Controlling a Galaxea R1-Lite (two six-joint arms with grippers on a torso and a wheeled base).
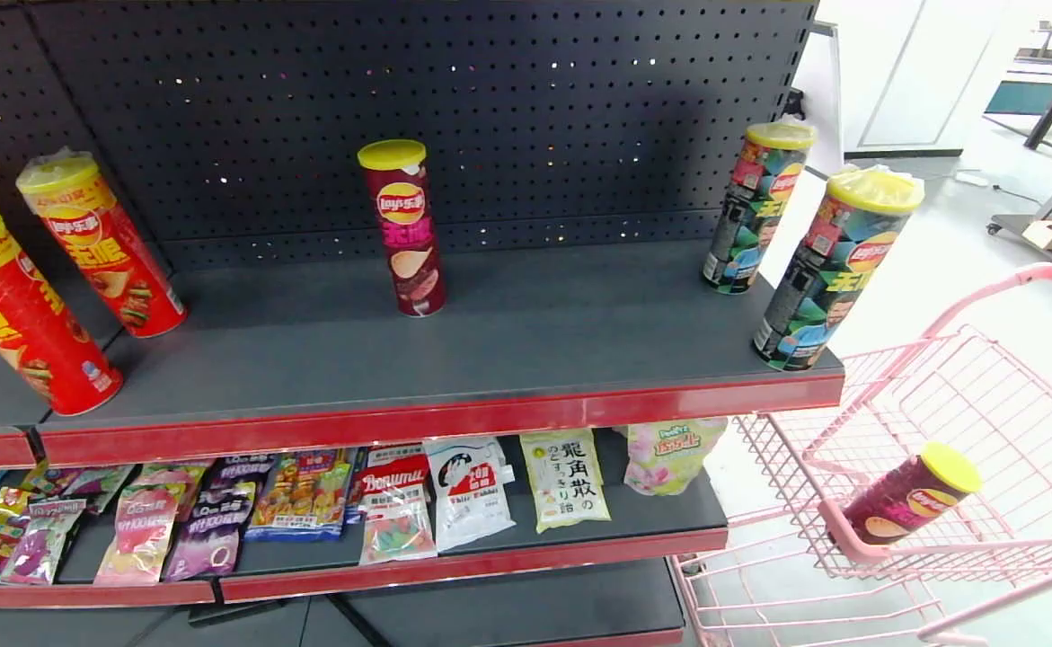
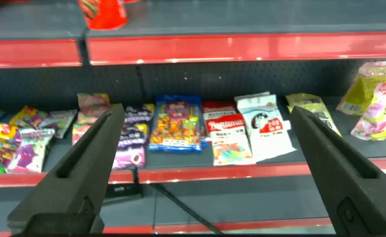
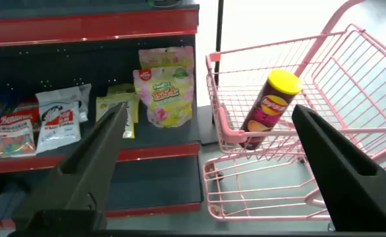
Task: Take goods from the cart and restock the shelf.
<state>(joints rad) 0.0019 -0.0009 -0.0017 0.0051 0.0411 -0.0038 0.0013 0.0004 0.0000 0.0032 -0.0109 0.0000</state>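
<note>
A maroon chips can (image 1: 912, 494) with a yellow lid lies tilted in the pink cart (image 1: 1042, 272) to the right of the shelf. In the right wrist view the same can (image 3: 269, 108) leans inside the cart (image 3: 229, 137), beyond my right gripper (image 3: 211, 110), which is open and holds nothing. Another maroon can (image 1: 400, 229) stands upright mid-shelf on the dark upper shelf (image 1: 534, 332). My left gripper (image 2: 207, 112) is open and holds nothing, facing the lower shelf's snack bags (image 2: 176, 122).
Two red cans (image 1: 99, 243) stand at the upper shelf's left, two multicoloured cans (image 1: 835, 270) at its right end near the edge. Snack bags (image 1: 467, 490) fill the lower shelf (image 1: 490, 564). A pink-green bag (image 3: 163, 92) lies nearest the cart.
</note>
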